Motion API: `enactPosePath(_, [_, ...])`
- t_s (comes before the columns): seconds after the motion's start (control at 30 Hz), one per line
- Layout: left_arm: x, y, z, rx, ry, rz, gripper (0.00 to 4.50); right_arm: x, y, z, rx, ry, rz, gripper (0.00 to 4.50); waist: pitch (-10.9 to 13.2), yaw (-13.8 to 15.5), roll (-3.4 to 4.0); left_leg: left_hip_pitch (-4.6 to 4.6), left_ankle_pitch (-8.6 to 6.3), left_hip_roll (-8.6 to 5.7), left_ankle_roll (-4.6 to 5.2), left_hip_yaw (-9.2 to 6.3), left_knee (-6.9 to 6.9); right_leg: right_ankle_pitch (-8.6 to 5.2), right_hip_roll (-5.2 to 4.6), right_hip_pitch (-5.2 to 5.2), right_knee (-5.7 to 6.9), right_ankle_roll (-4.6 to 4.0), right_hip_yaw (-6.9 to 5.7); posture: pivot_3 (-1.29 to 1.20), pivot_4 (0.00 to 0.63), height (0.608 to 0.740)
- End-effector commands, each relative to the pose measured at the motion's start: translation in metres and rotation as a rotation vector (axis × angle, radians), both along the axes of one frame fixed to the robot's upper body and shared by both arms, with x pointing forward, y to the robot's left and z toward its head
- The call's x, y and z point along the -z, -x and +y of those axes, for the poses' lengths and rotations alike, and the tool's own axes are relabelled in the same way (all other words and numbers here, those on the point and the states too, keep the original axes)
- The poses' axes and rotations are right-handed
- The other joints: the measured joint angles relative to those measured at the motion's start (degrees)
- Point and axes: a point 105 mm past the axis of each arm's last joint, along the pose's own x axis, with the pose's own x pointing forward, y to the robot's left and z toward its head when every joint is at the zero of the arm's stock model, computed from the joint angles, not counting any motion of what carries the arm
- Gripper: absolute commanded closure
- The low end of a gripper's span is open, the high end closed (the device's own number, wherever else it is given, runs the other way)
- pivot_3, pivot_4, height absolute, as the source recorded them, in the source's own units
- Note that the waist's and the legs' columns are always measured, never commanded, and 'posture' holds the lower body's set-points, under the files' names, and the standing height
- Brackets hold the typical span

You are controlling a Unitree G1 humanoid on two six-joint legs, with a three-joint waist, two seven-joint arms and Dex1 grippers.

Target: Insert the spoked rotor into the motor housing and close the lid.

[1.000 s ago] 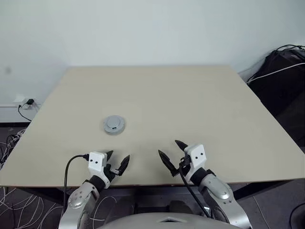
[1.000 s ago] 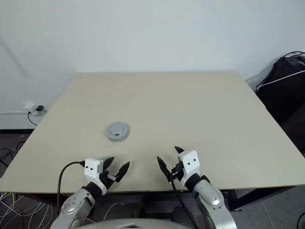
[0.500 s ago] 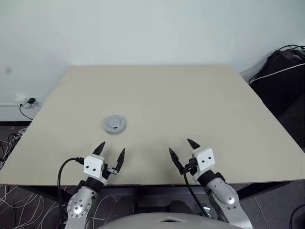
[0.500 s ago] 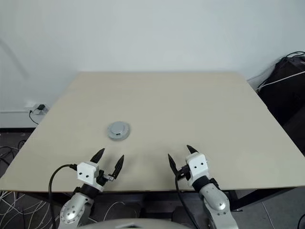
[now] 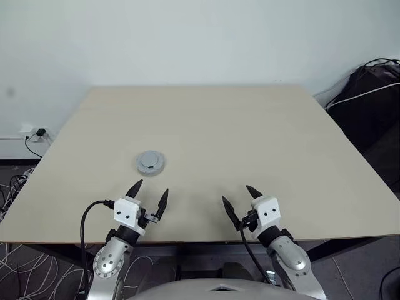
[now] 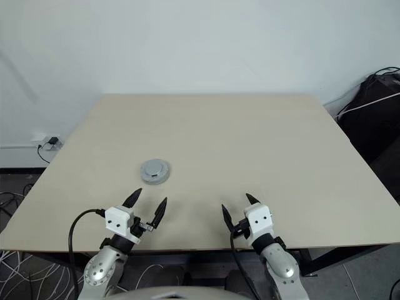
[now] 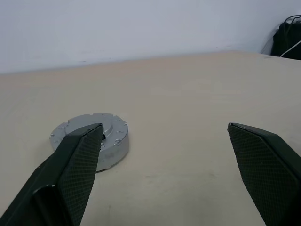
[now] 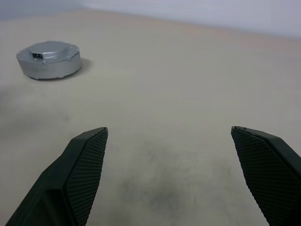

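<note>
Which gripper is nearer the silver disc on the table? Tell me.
Left. The left gripper sits just short of the silver disc; the right gripper is off to the disc's right, farther away.

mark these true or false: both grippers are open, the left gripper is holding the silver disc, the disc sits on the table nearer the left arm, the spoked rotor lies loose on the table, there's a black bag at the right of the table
1. Both grippers are open. True: the left gripper and the right gripper each have their fingers spread with nothing between them.
2. The left gripper is holding the silver disc. False: the lid rests on the table, apart from both grippers.
3. The disc sits nearer the left arm. True: it lies just beyond the left gripper.
4. The spoked rotor lies loose on the table. False: the closed round assembly is the one thing lying on the tabletop.
5. A black bag stands at the right of the table. True: the black bag is there, with cables on it.
</note>
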Motion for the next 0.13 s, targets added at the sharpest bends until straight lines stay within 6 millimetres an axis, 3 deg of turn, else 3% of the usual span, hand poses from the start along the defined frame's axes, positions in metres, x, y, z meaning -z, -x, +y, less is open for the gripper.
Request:
enactPosePath(0.03, [-0.0059, -0.0014, -0.0014, -0.001, -0.006, -0.024, 0.02, -0.0113, -0.0059, 0.0004, -0.005, -0.006, -0.062, 0.0, 0.0, 0.0, 0.0, 0.0, 0.0, 0.0, 0.0, 0.0, 0.0, 0.0, 0.0, 0.0, 0.0, 0.0, 0.0, 0.0, 0.0, 0.74])
enactPosePath(0.13, [-0.0061, -0.0007, -0.002, -0.003, -0.004, -0.022, 0.02, -0.0102, -0.0061, 0.0012, -0.012, -0.006, -0.061, 0.0, 0.0, 0.0, 0.0, 0.0, 0.0, 0.0, 0.0, 0.0, 0.0, 0.0, 0.0, 0.0, 0.0, 0.0, 0.0, 0.0, 0.0, 0.74])
